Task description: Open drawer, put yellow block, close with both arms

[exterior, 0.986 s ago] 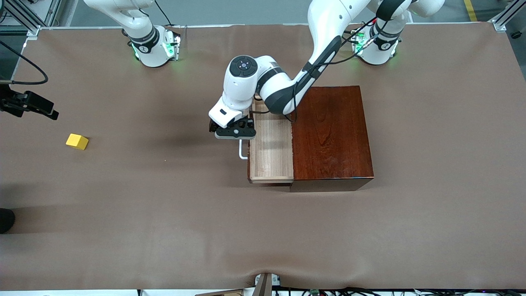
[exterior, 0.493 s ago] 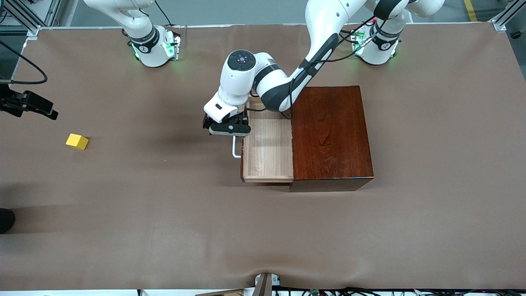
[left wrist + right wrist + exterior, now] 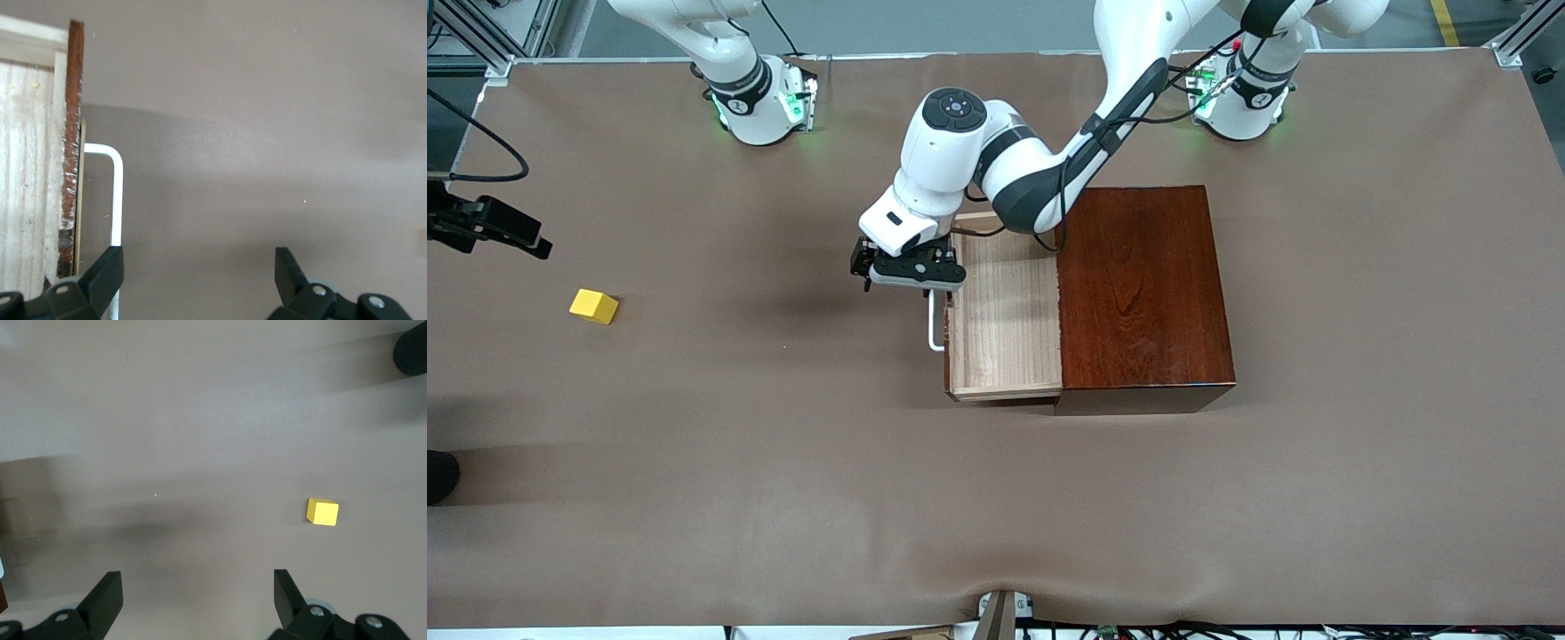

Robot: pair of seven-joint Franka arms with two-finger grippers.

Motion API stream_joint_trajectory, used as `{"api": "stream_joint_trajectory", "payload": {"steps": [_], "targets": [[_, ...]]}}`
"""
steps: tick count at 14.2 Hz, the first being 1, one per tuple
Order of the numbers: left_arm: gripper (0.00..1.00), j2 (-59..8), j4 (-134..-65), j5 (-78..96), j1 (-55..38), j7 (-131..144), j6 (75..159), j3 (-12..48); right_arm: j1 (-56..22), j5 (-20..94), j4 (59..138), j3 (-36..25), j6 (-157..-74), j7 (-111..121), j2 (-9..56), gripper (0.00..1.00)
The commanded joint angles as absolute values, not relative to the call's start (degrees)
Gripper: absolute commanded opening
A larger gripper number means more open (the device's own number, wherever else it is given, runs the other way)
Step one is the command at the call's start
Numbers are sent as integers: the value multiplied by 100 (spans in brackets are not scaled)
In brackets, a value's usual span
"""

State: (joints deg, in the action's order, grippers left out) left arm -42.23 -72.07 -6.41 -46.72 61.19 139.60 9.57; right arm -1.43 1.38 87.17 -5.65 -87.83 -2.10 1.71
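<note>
Toward the right arm's end of the table lies the block (image 3: 593, 306), likely light and rigid: pinch its flat sides. Left gripper (image 3: 908, 272) hangs open-jawed over the handle (image 3: 935, 322) of the pulled-out drawer (image 3: 1003, 324); right gripper (image 3: 198, 603), also open, waits above the table

Even, bright overhead light, no harsh glare. The box (image 3: 1143, 284) top shows a faint sheen, and a narrow shadow lies on the surface (image 3: 783, 498) just nearer the front camera than the box. Soft, blurred shadow bands cross the surface. Both wrist views look slightly soft, with smeared shadows
</note>
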Motion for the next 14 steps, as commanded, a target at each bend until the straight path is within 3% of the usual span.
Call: {"api": "stream_joint_trajectory", "payload": {"steps": [1, 5, 9, 11, 14], "targets": [[100, -3895, -7198, -554, -4466, 6179, 13669, 958, -97, 132, 8666, -571, -8692, -255, 114, 100], [100, -3393, -7286, -545, -3834, 6135, 13097, 958, 192, 36, 8657, -615, -8552, -211, 123, 100], [100, -3147, -7321, -554, -2973, 6073, 12824, 967, 1342, 35, 8675, -774, -8578, 1184, 132, 100], [100, -3033, -7321, -615, -2551, 6038, 12674, 958, 1852, 18, 8902, -774, -8630, 1571, 132, 100], [100, -2988, -7321, -624, -1866, 5907, 12674, 949, 1995, -158, 9735, -773, -9296, 1775, 79, 100]]}}
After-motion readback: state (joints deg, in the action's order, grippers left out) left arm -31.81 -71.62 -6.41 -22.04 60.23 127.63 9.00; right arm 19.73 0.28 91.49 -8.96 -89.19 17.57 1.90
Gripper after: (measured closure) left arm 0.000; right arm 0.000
